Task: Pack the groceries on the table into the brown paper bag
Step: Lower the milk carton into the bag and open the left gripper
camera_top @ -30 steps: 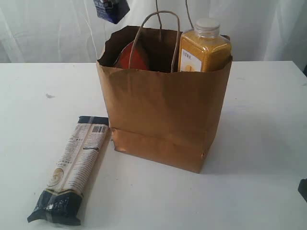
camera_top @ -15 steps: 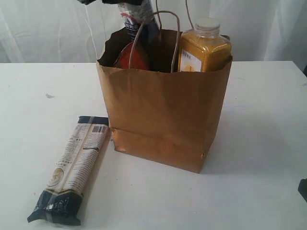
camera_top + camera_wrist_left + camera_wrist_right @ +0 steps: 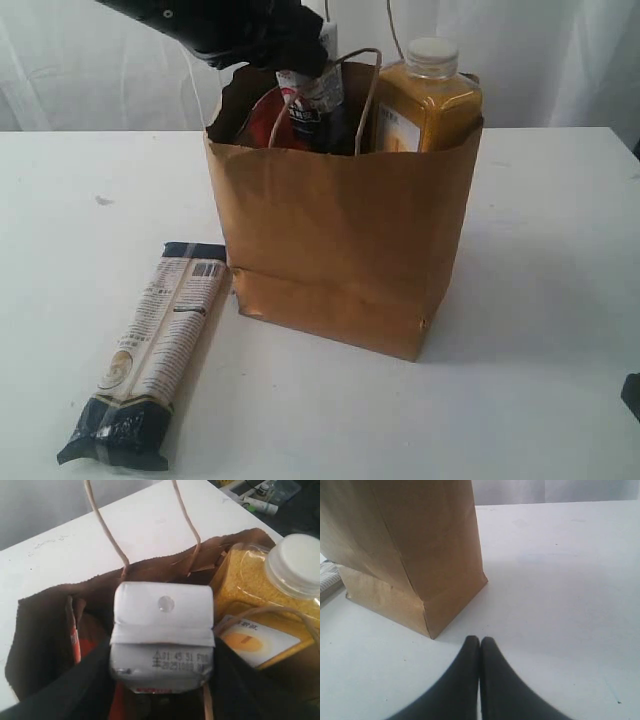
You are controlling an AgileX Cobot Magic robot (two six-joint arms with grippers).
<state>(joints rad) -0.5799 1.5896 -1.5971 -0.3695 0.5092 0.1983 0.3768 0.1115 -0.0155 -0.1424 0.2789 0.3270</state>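
Left gripper [image 3: 161, 685] clamped on the small white-blue carton [image 3: 162, 630], holding it upright in the mouth of the brown paper bag [image 3: 340, 240]. Bottle of yellow grain stands inside the bag on its right, cap above the rim. Brown-orange paper pouch [image 3: 262, 120] sits inside the bag on its left. Long pasta packet [image 3: 160, 340] lies flat on the table [image 3: 540, 260], just beside the bag's left base. Right gripper [image 3: 480, 652] has its fingers pressed together, empty, low over the table facing a bottom corner of the bag.

Bright, even, diffuse light over the white worktop [image 3: 560, 250]; soft grey shadow ahead of the right claw [image 3: 480, 642], beside the brown paper bag [image 3: 420, 555]; bag interior dim below the left claw [image 3: 161, 680], its near fingers [image 3: 65, 695] blurred dark
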